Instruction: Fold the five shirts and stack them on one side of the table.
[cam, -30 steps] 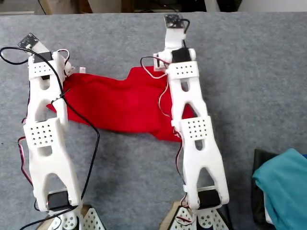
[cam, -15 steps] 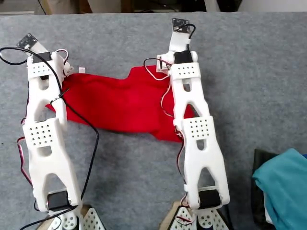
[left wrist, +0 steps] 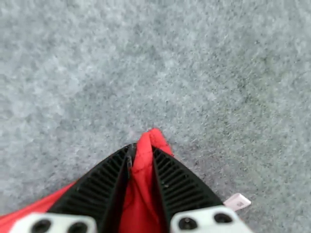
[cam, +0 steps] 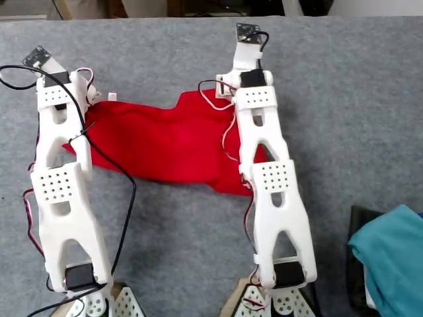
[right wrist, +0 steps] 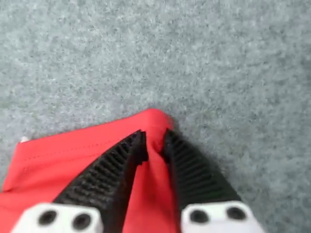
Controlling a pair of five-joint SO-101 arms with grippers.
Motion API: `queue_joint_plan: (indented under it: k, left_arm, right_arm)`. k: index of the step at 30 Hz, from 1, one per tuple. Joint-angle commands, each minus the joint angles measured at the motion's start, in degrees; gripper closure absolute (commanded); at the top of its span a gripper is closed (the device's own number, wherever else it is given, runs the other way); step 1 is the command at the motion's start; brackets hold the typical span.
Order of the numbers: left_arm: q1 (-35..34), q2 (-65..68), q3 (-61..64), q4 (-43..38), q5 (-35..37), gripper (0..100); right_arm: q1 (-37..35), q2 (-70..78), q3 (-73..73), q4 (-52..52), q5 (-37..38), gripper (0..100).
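A red shirt [cam: 165, 142] lies spread across the grey table between my two arms. My left gripper [left wrist: 142, 155] is shut on a bunched corner of the red shirt [left wrist: 146, 145], just above the grey felt. In the high view this left gripper [cam: 86, 92] sits at the shirt's far left corner. My right gripper [right wrist: 153, 141] is closing on an edge of the red shirt [right wrist: 73, 155]; from above the right gripper [cam: 231, 86] is at the shirt's far right corner. A white label [left wrist: 236, 201] pokes out beside the left fingers.
A teal shirt [cam: 393, 254] lies in a heap on something dark [cam: 357, 224] at the table's near right edge. The grey table surface [cam: 344, 99] stretches open to the right and beyond the arms.
The right arm shifted slightly to the right and its gripper is closing on the shirt corner. The left arm and the shirt's body have kept still.
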Motion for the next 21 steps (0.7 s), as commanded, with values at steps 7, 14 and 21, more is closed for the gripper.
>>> queue_joint_plan:
  k: [7, 14, 21]
  left_arm:
    - [-1.4, -2.2, -0.2, -1.1, -0.5, 98]
    - [0.3, -2.2, -2.0, -2.6, -0.3, 98]
    - [0.7, -6.1, -10.1, 5.8, -3.3, 98]
  right_arm:
    - [0.3, -3.6, -4.0, 1.7, 0.4, 99.5]
    - [-2.2, -10.2, -17.8, 12.8, 3.3, 99.5]
    - [-0.7, -32.7, -16.5, 20.1, 6.6, 99.5]
